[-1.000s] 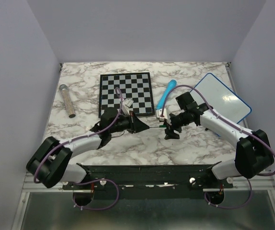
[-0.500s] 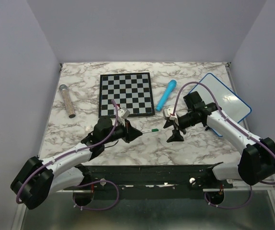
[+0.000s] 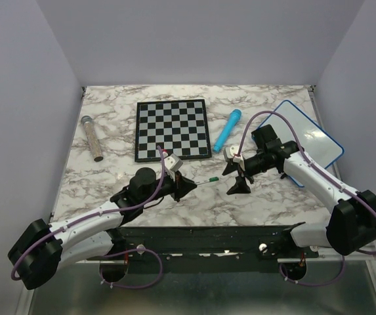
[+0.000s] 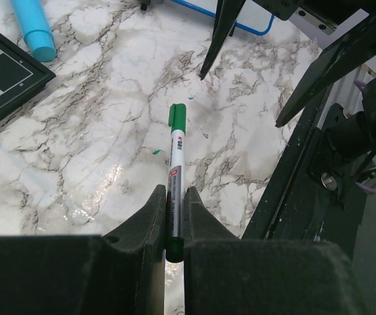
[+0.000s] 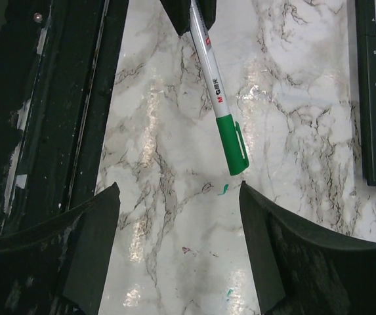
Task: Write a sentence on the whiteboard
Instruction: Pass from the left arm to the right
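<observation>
My left gripper [image 4: 173,191] is shut on the rear end of a white marker [image 4: 176,151] with a green cap, held low over the marble table [image 3: 109,170]. The capped end points at my right gripper [image 5: 179,187], which stands open just beyond it with nothing between its fingers. From above, the left gripper [image 3: 189,184] and right gripper [image 3: 233,178] face each other with the marker [image 3: 206,180] between them. The whiteboard [image 3: 312,134], white with a blue rim, lies at the right behind the right arm, partly covered by it. The sentence is not in view.
A black-and-white chessboard [image 3: 171,128] lies at the middle back. A blue cylinder [image 3: 228,128] rests beside it, and a grey tube [image 3: 92,138] lies at the far left. The black base rail [image 3: 201,233] runs along the near edge. Small green marks dot the table [image 5: 222,190].
The grippers have drawn apart. My left arm pulled back to the near left with the marker. My right gripper opened wider and came off the marker's capped end.
</observation>
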{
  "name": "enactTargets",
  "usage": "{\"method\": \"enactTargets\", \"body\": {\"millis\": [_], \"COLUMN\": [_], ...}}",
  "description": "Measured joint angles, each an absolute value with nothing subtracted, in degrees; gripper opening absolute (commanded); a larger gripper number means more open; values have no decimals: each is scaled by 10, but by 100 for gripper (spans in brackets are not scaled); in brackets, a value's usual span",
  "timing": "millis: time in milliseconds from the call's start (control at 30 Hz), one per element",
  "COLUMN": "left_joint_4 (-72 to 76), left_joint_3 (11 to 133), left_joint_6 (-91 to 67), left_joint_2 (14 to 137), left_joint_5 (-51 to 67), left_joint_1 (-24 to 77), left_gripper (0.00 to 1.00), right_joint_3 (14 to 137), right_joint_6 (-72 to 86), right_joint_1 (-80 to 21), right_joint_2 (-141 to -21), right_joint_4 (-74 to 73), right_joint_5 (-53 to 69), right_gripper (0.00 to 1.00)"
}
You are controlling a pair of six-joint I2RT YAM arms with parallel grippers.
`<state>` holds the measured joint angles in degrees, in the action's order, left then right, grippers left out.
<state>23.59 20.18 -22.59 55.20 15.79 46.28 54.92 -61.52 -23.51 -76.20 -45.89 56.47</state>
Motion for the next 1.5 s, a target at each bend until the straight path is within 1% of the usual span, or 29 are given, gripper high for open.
{"method": "enactTargets", "body": {"millis": [200,367,500,533,700,833,900,1000,1100,1133,1200,1233,1267,1300,1333,1433,1500], "left_joint_4": [244,256,265,268,278,278,278,287,293,294,296,298,300,302,303,300,289], "left_joint_3": [202,202,202,202,202,202,202,202,202,202,202,202,202,202,202,206,219], "left_joint_6": [-218,-216,-216,-216,-217,-218,-220,-223,-225,-226,-228,-230,-230,-232,-233,-231,-231], "left_joint_2": [563,584,593,593,592,590,588,586,586,586,591,594,597,600,603,608,615], "left_joint_5": [152,153,155,155,157,164,170,178,187,190,195,199,201,204,206,211,213], "left_joint_1": [477,495,502,503,504,505,506,507,507,507,506,506,506,506,506,506,506], "left_gripper": [0,0,0,0,0,0,0,0,0,0,0,2,9,18,33,44,46], "right_joint_3": [548,545,542,542,542,542,542,542,542,542,542,542,542,542,542,542,542], "right_joint_6": [-589,-570,-563,-561,-565,-570,-573,-576,-580,-583,-590,-594,-597,-600,-602,-609,-611], "right_joint_1": [-252,-273,-281,-282,-296,-307,-309,-310,-312,-314,-316,-316,-317,-318,-319,-321,-326], "right_joint_2": [-775,-793,-798,-800,-816,-825,-826,-826,-826,-826,-826,-826,-825,-824,-823,-818,-815], "right_joint_4": [-434,-411,-401,-400,-400,-399,-400,-400,-401,-404,-408,-413,-417,-421,-423,-431,-432], "right_joint_5": [566,560,554,552,540,529,529,529,529,529,524,522,519,516,514,510,510], "right_gripper": [79,76,68,65,54,41,39,30,10,1,1,1,1,1,1,1,1]}}
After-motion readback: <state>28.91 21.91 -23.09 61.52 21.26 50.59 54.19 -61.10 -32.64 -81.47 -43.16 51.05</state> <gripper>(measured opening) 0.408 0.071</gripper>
